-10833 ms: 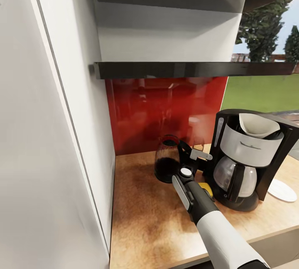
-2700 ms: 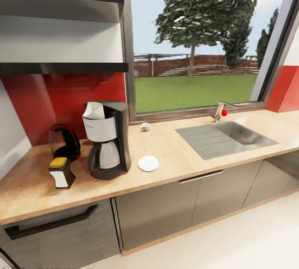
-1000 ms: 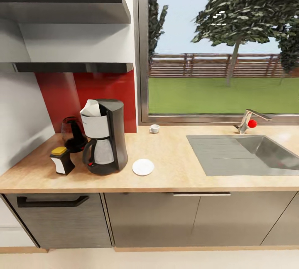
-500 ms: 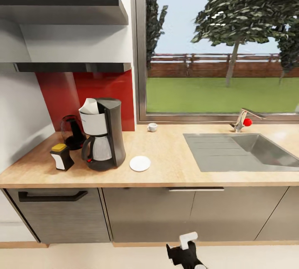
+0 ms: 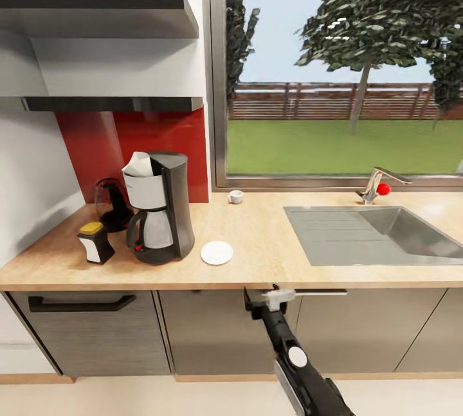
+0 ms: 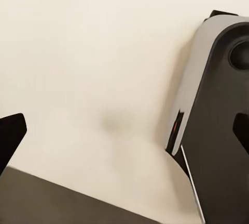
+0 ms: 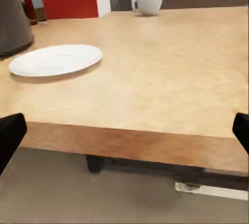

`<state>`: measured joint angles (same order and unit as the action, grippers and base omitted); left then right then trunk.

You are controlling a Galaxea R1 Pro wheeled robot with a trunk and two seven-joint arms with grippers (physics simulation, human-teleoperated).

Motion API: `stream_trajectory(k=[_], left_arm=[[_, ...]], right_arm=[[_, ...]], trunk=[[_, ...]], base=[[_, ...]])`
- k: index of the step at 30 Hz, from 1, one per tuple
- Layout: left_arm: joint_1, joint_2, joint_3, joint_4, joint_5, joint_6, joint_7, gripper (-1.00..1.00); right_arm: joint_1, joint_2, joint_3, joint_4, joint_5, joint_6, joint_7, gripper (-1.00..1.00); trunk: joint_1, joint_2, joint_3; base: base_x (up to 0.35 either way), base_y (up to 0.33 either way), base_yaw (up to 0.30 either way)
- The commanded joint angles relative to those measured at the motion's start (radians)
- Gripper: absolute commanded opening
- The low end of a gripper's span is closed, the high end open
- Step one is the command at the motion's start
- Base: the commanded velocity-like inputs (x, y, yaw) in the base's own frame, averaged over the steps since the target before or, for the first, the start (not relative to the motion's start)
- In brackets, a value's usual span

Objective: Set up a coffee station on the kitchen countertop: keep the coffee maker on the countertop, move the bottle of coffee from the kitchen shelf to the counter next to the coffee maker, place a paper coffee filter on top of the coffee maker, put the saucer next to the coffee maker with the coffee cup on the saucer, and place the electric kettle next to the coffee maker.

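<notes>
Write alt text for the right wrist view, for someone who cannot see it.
A light-wood kitchen countertop seen from just above its front edge, with an empty white saucer near the front and a white coffee cup farther back by the window. The open right claw frames the view with its dark fingertips.

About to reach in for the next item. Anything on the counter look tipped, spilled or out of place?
Nothing tipped or spilled. The one thing out of place is the coffee cup: it stands upright by the window, apart from the saucer, which lies bare beside the coffee maker. The right gripper hangs open at the countertop edge.
</notes>
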<state>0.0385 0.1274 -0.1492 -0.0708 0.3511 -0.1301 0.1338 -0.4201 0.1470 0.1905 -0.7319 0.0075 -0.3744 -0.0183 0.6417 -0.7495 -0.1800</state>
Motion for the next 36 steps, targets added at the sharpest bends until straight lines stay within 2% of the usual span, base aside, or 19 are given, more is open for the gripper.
stream_trajectory(k=[1, 2, 7, 8, 9, 10, 12, 13, 14, 15, 18, 21, 24, 26, 28, 31, 36], left_arm=[[0.001, 0.001, -0.009, -0.003, 0.008, 0.000, 0.004, 1.00], [0.001, 0.002, -0.008, -0.002, 0.008, 0.000, 0.004, 1.00], [0.001, 0.006, -0.007, -0.002, 0.008, 0.003, 0.004, 1.00], [0.001, 0.006, -0.008, -0.002, 0.008, 0.003, 0.004, 1.00], [0.002, 0.006, -0.008, -0.002, 0.008, 0.002, 0.005, 1.00], [0.002, 0.006, -0.008, -0.002, 0.008, 0.001, 0.005, 1.00], [0.003, 0.005, -0.009, 0.000, 0.008, 0.000, 0.006, 1.00], [0.009, 0.004, -0.009, 0.002, 0.008, 0.001, 0.006, 1.00], [0.009, 0.003, -0.009, 0.007, 0.008, 0.002, 0.005, 1.00], [0.010, 0.000, -0.009, 0.022, 0.009, 0.001, 0.005, 1.00], [0.010, 0.001, -0.009, 0.037, 0.009, 0.002, 0.006, 1.00], [0.011, 0.001, -0.008, 0.043, 0.009, 0.005, 0.006, 1.00], [0.011, -0.001, -0.008, 0.046, 0.009, 0.010, 0.006, 1.00], [0.012, -0.003, -0.007, 0.060, 0.009, 0.013, 0.006, 1.00], [0.012, -0.006, -0.006, 0.096, 0.009, 0.016, 0.005, 1.00], [0.019, -0.004, -0.005, 0.111, 0.010, 0.025, 0.005, 1.00], [0.030, -0.003, -0.004, 0.116, 0.011, 0.070, 0.006, 1.00]], right_arm=[[-0.001, 0.000, 0.001, -0.013, 0.000, -0.003, -0.002, 1.00], [-0.009, 0.000, 0.001, -0.092, 0.000, -0.003, -0.003, 1.00], [-0.053, 0.000, 0.000, -0.184, -0.020, 0.004, -0.006, 1.00], [-0.105, 0.000, 0.000, -0.190, -0.043, 0.012, -0.031, 1.00], [-0.154, 0.000, 0.000, -0.190, -0.053, 0.055, -0.061, 1.00], [-0.171, 0.000, 0.000, -0.190, -0.055, 0.079, -0.070, 1.00], [-0.277, 0.001, 0.000, -0.186, -0.063, 0.273, -0.100, 1.00], [-0.429, 0.001, 0.000, -0.138, -0.067, 0.447, -0.109, 1.00], [-0.473, 0.001, 0.000, -0.108, -0.067, 0.467, -0.110, 1.00], [-0.556, 0.001, 0.000, -0.036, -0.067, 0.489, -0.112, 1.00], [-0.662, 0.002, 0.000, 0.084, -0.068, 0.519, -0.125, 1.00], [-0.736, 0.003, 0.000, 0.156, -0.068, 0.576, -0.139, 1.00], [-0.776, 0.004, 0.000, 0.183, -0.069, 0.651, -0.144, 1.00], [-0.791, 0.013, 0.000, 0.191, -0.068, 0.705, -0.147, 1.00], [-0.799, 0.027, 0.000, 0.196, -0.068, 0.759, -0.178, 1.00], [-0.803, 0.027, 0.000, 0.200, -0.067, 0.784, -0.216, 1.00], [-0.804, 0.027, 0.003, 0.205, -0.066, 0.791, -0.229, 1.00]], trunk=[[0.000, -0.001, -0.001], [0.000, -0.001, -0.001], [0.000, -0.001, -0.001], [0.000, -0.001, -0.001], [0.000, -0.001, -0.001], [0.000, -0.001, -0.001], [0.000, -0.001, -0.001], [0.000, -0.001, -0.001], [0.000, -0.001, -0.001], [0.000, -0.001, -0.001], [0.000, -0.001, -0.001], [0.000, -0.001, -0.001], [0.000, -0.001, -0.001], [0.000, -0.001, -0.001], [0.000, -0.001, -0.001], [0.000, -0.001, -0.001], [0.000, -0.001, -0.001]], base=[[0.000, 0.000, 0.000], [0.000, 0.000, 0.000], [0.000, 0.000, 0.000], [0.000, 0.000, 0.000], [0.000, 0.000, 0.000], [0.000, 0.000, 0.000], [0.000, 0.000, 0.000], [0.000, 0.000, 0.000], [0.000, 0.000, 0.000], [0.000, 0.000, 0.000], [0.000, 0.000, 0.000], [0.000, 0.000, 0.000], [0.000, 0.000, 0.000], [0.009, 0.000, 0.000], [0.129, 0.000, 0.000], [0.253, 0.000, 0.000], [0.320, 0.000, 0.000]])
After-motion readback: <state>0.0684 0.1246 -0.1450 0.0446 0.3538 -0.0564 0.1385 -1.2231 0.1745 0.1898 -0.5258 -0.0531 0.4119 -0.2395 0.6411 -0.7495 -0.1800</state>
